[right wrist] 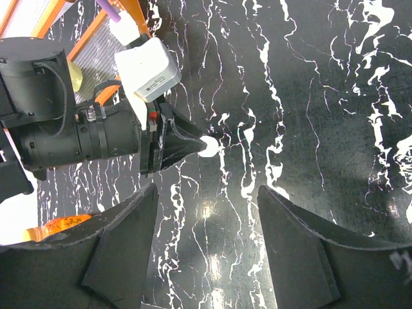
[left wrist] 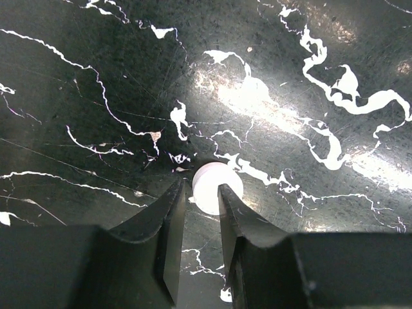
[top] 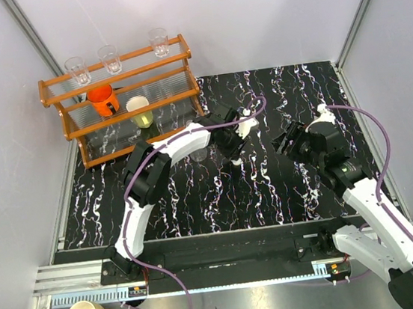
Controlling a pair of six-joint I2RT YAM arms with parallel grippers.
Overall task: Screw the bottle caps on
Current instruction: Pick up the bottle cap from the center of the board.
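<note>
From above, my left claw (top: 235, 153) is reaching down near the middle of the black marbled table (top: 271, 192), and the cap shows at its fingertips. My right claw (top: 284, 143) hangs just off at 3 o'clock from it, and a wooden rack (top: 116, 66) with glasses (top: 109, 58) and an orange mug (top: 100, 100) stands at 10 o'clock. In my left wrist view, the white cap (left wrist: 212, 183) lies on the table (left wrist: 290, 77) at 12 o'clock from my left claw (left wrist: 201, 206). The claw is drawn in narrow, and its fingertips (left wrist: 172, 222) are at the near part of the cap, not holding it. In my right wrist view, my right claw (right wrist: 207, 193) is spread wide and holds nothing. At 12 o'clock from its gap is the white cap (right wrist: 210, 147), with my left claw (right wrist: 196, 145) coming in on it from 9 o'clock.
</note>
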